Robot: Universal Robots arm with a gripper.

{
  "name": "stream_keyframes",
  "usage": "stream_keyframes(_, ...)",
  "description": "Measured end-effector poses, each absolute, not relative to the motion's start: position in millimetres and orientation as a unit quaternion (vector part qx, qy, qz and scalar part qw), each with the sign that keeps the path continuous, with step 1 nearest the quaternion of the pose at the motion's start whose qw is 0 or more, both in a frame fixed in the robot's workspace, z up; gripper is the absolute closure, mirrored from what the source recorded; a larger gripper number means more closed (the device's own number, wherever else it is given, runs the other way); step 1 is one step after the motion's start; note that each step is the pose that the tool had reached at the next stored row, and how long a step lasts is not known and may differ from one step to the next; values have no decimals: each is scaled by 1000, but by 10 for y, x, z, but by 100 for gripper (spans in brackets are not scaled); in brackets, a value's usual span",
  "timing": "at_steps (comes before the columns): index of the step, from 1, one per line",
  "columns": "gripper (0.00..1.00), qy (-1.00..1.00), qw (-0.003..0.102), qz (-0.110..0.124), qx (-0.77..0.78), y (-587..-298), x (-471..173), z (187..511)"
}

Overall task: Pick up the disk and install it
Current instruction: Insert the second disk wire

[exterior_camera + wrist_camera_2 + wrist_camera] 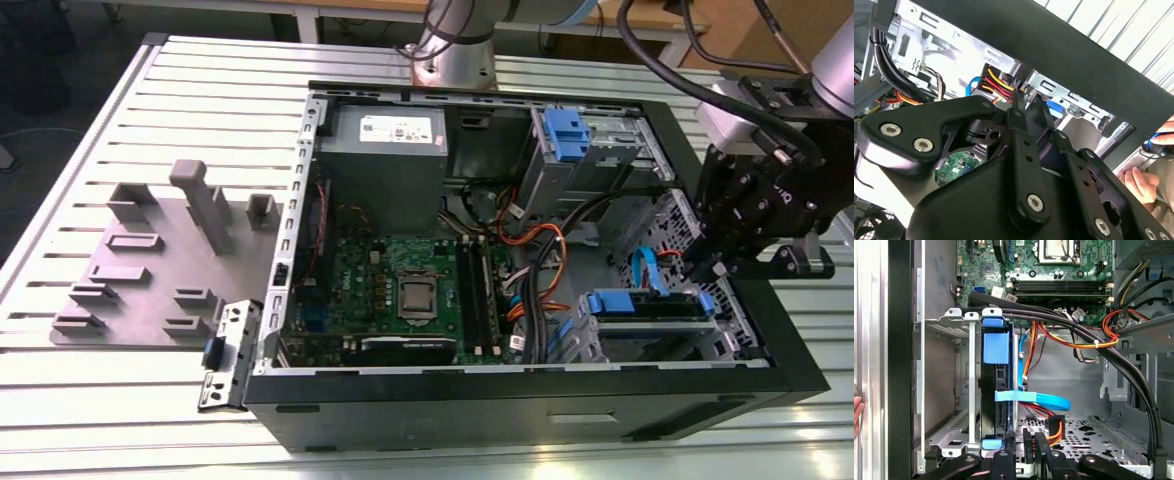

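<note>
Hovering at the open computer case [534, 395], my jaws [1029, 440] sit part open, holding nothing, just beside the one disk [996, 390], which stands on edge in its drive cage [949, 325]. One blue flat cable [1046, 400] plugs in beside it. One grey fixture block [160, 270] lies on the desk [80, 180].

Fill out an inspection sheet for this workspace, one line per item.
Surface: slatted metal table, carrying an open computer case.
Job's things: disk in its blue carrier stands on edge in the drive cage.
Clutter: grey fixture block and a small bracket beside the case.
Grippers: gripper at the disk's end; holding nothing.
Cables: black bundle, orange wires, blue ribbon.
Surroundings: a person's hand by the case.
</note>
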State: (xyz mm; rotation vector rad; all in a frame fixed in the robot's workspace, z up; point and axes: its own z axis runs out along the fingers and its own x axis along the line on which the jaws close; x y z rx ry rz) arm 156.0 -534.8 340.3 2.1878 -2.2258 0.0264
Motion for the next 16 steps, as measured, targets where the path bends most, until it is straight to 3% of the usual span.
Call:
stream_keyframes(13,71,-713,13,6,701,-5347,1560,3402)
stream_keyframes(16,78,-713,13,6,701,-5347,1560,3403)
